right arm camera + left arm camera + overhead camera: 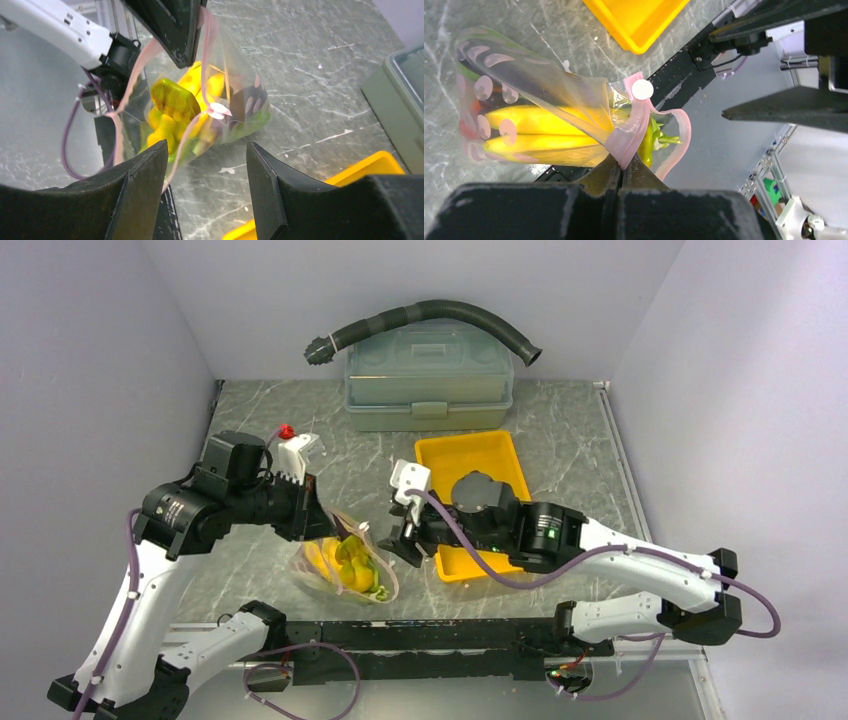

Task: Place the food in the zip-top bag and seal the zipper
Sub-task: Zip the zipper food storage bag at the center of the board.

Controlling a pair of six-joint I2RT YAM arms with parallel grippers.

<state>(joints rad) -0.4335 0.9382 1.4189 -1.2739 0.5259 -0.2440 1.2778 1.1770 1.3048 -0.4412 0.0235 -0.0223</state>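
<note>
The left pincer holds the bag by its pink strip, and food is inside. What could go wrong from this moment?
First, the left pincer pinches the zipper at one spot only, so the loaded zip-top bag may slip free. Second, the mouth gapes and a yellow-green piece sits high near it; it might tumble out or block the seal. Third, the open right pincer could catch the film instead of the strip.
</note>
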